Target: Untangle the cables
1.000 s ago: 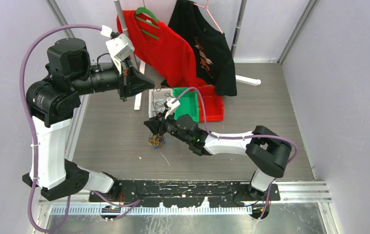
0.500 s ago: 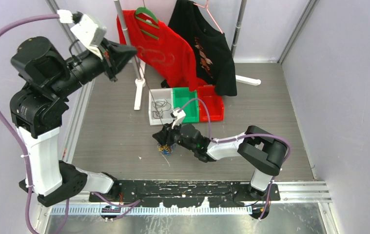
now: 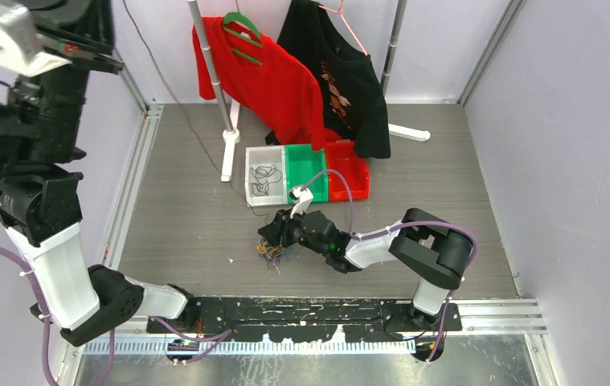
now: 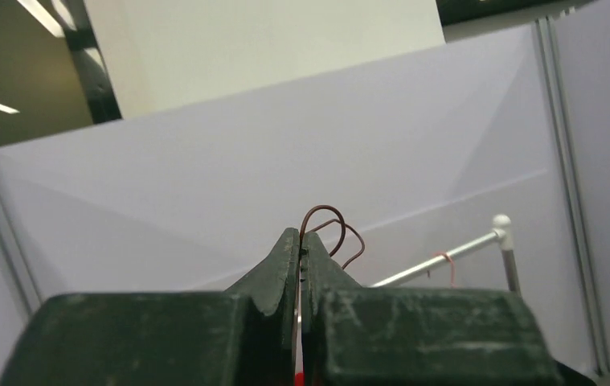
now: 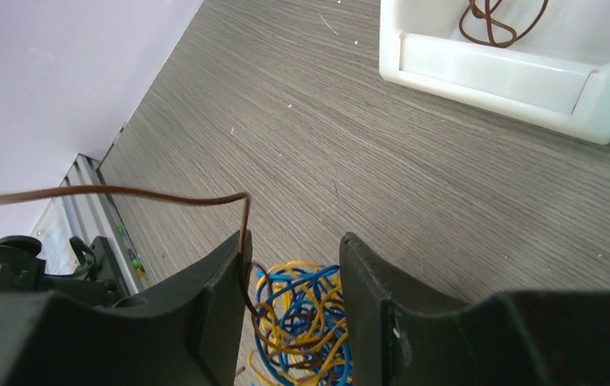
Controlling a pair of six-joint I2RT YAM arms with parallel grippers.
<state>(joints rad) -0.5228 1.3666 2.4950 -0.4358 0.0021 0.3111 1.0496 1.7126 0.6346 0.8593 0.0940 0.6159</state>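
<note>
The cables (image 3: 272, 253) are a fist-sized clump of yellow, blue and brown strands on the grey table. My right gripper (image 3: 274, 234) is open and low over the clump. In the right wrist view the clump (image 5: 301, 322) lies between the fingers of my right gripper (image 5: 293, 257). One brown wire (image 5: 124, 193) rises along the left finger and stretches away to the left. My left gripper (image 3: 108, 60) is raised high at the top left. In the left wrist view my left gripper (image 4: 300, 241) is shut on a loop of that brown wire (image 4: 329, 232).
A white bin (image 3: 250, 178) holding brown wires, a green bin (image 3: 308, 169) and a red bin (image 3: 348, 183) stand behind the clump. A clothes rack pole (image 3: 209, 72) with a red shirt (image 3: 273, 76) and a black shirt (image 3: 341, 72) stands at the back.
My left arm has swung up and to the left, drawing the brown wire out long. My right gripper has moved nearer the front edge with the clump.
</note>
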